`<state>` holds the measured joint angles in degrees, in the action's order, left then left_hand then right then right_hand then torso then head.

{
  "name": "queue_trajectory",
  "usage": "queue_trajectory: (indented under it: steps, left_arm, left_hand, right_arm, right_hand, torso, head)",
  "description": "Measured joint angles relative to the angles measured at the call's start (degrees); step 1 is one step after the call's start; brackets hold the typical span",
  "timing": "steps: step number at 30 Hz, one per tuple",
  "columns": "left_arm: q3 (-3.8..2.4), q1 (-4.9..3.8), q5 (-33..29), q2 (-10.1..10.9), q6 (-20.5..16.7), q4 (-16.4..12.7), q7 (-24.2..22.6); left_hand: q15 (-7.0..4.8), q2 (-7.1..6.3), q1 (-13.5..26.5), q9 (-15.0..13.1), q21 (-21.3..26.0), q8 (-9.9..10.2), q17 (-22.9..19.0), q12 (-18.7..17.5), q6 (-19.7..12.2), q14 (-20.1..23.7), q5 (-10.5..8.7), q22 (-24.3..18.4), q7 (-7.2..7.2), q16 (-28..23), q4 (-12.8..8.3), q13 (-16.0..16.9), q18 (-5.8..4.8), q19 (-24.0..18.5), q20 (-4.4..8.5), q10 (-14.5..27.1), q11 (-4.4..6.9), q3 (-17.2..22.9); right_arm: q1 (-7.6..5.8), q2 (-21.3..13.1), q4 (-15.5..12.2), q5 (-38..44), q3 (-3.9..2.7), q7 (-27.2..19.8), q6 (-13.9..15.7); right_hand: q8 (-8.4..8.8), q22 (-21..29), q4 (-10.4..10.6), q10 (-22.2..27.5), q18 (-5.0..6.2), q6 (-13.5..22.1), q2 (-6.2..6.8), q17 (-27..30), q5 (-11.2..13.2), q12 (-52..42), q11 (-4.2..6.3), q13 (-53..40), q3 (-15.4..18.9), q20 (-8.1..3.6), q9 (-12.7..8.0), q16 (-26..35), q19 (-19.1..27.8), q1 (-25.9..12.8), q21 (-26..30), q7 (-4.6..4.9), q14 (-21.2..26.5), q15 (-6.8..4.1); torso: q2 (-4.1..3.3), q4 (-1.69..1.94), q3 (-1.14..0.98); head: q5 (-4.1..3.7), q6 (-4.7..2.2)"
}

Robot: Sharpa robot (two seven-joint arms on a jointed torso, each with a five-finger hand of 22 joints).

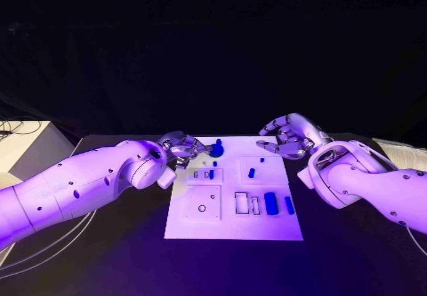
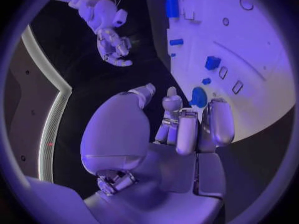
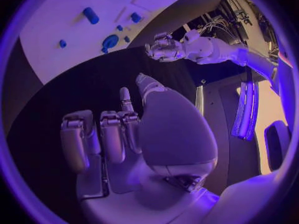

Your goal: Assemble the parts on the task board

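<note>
Blue parts loose on task board (image 1: 233, 229) | round blue part (image 1: 216, 150) at board's far-left corner | left hand (image 1: 182, 148) beside it, fingers apart, empty | right hand (image 1: 289, 137) off board's far-right edge, loosely curled, empty | step: pre-grasp, I'd say | nxt: left hand closes on round part

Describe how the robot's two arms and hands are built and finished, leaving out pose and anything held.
Both arms are smooth, glossy white shells with rounded, bulbous joint housings dotted with small dark screw holes. The left robot hand and the right robot hand are silver metal, with segmented fingers and pale rounded fingertip pads. Each palm back is a broad domed cover. Thin pale cables trail beside the left arm.
</note>
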<state>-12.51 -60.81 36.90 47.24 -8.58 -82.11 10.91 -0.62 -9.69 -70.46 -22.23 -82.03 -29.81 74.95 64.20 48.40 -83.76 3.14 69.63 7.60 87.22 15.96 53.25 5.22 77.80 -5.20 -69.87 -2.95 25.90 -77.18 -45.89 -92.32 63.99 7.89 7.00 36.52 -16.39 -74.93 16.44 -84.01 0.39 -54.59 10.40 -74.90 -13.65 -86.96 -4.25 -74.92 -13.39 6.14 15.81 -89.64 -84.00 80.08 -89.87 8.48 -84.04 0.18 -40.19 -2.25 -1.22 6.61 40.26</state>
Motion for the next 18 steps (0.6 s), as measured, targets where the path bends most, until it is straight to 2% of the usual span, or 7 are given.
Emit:
queue_trajectory:
  steps: [2,5,8,11,12,15,18]
  left_arm:
    - [0.00,-0.69,3.1,-1.0,2.8,0.6,3.8]
    - [0.01,-1.88,7.0,-2.2,6.2,1.8,8.1]
    - [0.15,-3.03,10.1,-3.2,8.9,3.2,11.0]
    - [1.10,-4.50,12.8,-4.4,11.4,4.6,13.3]
    - [1.65,-5.16,13.7,-4.9,12.3,5.2,14.0]
    - [2.69,-6.55,15.6,-5.9,14.2,6.3,15.4]
    - [3.27,-7.33,16.9,-6.6,15.6,7.1,16.2]
  left_hand:
    - [0.00,0.37,0.4,-0.1,-0.4,0.0,0.0,1.0,0.0,0.0,0.00,1.0,0.00,0.3,0.3,1.2,-0.91,0.5,-0.03,-0.5,-0.02,0.5]
    - [0.00,0.16,0.7,-0.2,-0.6,0.0,0.0,1.8,0.0,0.0,0.00,1.7,-0.01,0.7,0.4,2.2,-0.90,0.9,-0.06,-0.9,0.01,0.5]
    - [0.00,-0.13,1.1,-0.4,-0.9,0.0,0.0,2.5,0.0,0.0,0.00,2.4,-0.01,0.9,0.5,3.0,-0.90,1.2,-0.04,-1.4,0.08,0.7]
    - [0.00,0.09,2.1,-1.0,-1.3,-1.0,0.0,3.0,0.7,0.0,0.00,2.9,-0.44,1.2,0.4,3.5,-0.90,1.4,0.00,-1.6,0.30,0.9]
    - [-0.14,-0.14,2.5,-1.8,-1.3,-1.8,0.0,3.2,1.4,-0.1,0.00,3.0,-0.75,1.2,0.3,3.7,-0.90,1.6,0.22,-1.9,0.51,0.9]
    - [-0.64,-0.17,3.2,-4.8,-1.3,-4.0,0.0,3.4,1.9,-0.2,0.00,3.3,-1.24,1.2,0.3,3.9,-0.89,1.9,0.50,-2.2,0.85,1.2]
    - [-0.93,-0.06,4.4,-7.6,-1.3,-5.6,0.0,3.5,1.4,-0.3,0.00,3.4,-1.70,1.2,0.4,4.3,-0.89,2.1,0.69,-2.4,1.10,1.3]
  right_arm:
    - [-0.47,-0.7,0.9,-2.5,-0.07,-0.6,-0.3]
    - [-0.98,-1.3,2.3,-5.3,-0.23,-0.9,-0.8]
    - [-1.27,-1.5,3.8,-7.1,-0.29,-0.9,-1.2]
    - [-1.46,-1.7,5.1,-8.5,-0.35,-0.8,-1.7]
    - [-1.50,-1.7,5.5,-8.9,-0.36,-0.7,-1.9]
    - [-1.60,-1.7,6.2,-9.7,-0.41,-0.4,-2.2]
    - [-1.64,-1.7,6.7,-10.1,-0.43,-0.1,-2.4]
  right_hand:
    - [-0.38,0.0,0.0,0.0,0.00,0.0,0.03,0.0,-0.2,0.0,0.00,0.0,0.0,0.00,0.4,0.0,0.0,0.0,0.0,0.00,0.0,0.00]
    - [-0.70,0.0,0.0,0.0,0.00,0.4,0.45,0.0,-0.2,0.2,0.00,0.0,0.0,0.00,1.1,0.0,0.0,-1.3,0.0,-0.29,0.2,-0.20]
    - [-0.89,0.0,0.0,0.0,0.00,0.6,0.61,0.0,-0.2,0.2,0.00,0.0,0.0,0.00,1.5,0.0,0.0,-1.5,0.0,-0.10,0.2,-0.21]
    - [-0.89,0.0,0.0,0.0,0.00,0.7,0.61,0.0,-0.2,0.2,0.00,0.0,0.0,0.00,1.6,0.0,0.0,-1.5,0.0,-0.23,0.2,-0.21]
    - [-0.89,0.0,0.0,0.0,0.00,0.8,0.61,0.0,-0.2,0.2,0.00,0.0,0.0,0.00,1.6,0.0,0.0,-1.5,0.0,-0.30,0.2,-0.21]
    - [-0.89,0.0,0.0,0.0,0.00,0.9,0.84,0.0,-0.2,0.2,0.00,0.0,0.0,0.00,1.8,0.0,0.0,-1.7,0.0,-0.12,0.2,-0.21]
    - [-0.89,0.0,0.0,0.0,0.00,0.9,0.66,0.0,-0.2,0.2,0.00,0.0,0.0,0.00,1.8,0.0,0.0,-1.9,0.0,-0.12,0.2,-0.20]
  torso:
    - [0.24,0.02,-0.11]
    - [0.55,0.10,-0.31]
    - [0.86,0.13,-0.48]
    - [1.11,0.15,-0.60]
    - [1.21,0.16,-0.65]
    - [1.41,0.19,-0.75]
    - [1.53,0.19,-0.83]
  head:
    - [0.13,0.22]
    - [0.20,0.43]
    - [0.29,0.59]
    - [0.44,0.77]
    - [0.49,0.83]
    - [0.58,1.05]
    - [0.63,1.22]
